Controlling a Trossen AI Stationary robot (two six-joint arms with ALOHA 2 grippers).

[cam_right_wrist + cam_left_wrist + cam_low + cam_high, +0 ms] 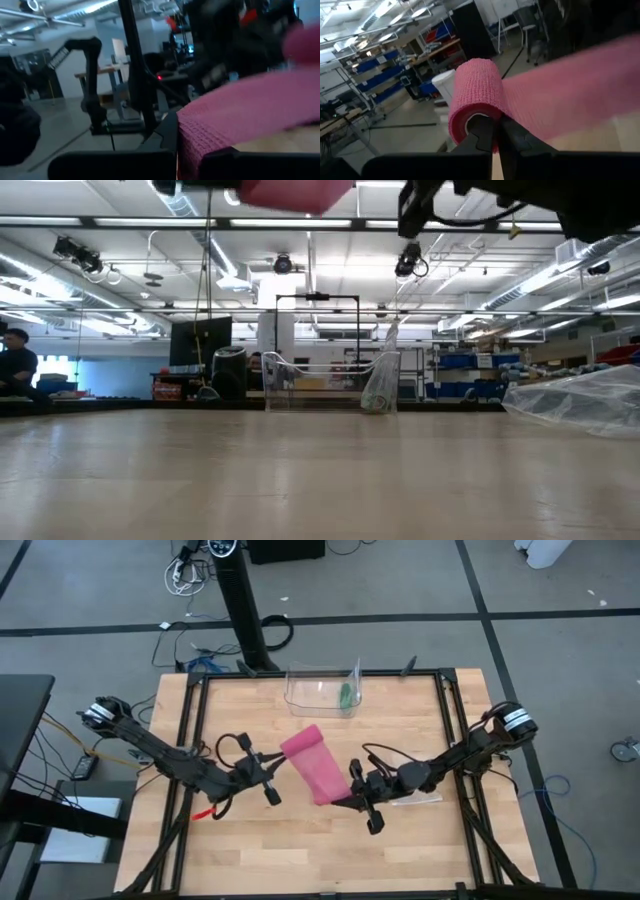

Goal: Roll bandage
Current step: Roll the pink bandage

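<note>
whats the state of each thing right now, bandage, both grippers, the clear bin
bandage: partly rolled, roll at one end, loose strip stretched between the two grippers, lifted off the table
left gripper: shut on the rolled end of the bandage
right gripper: shut on the flat end of the bandage
clear bin: upright at the table's far edge, a small green item inside

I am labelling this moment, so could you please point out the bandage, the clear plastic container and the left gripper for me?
bandage point(316, 768): high view, middle of the flat pink strip held between both arms.
clear plastic container point(300, 698): high view, its near wall.
left gripper point(496, 134): left wrist view, between the fingertips shut on the roll's edge.
</note>
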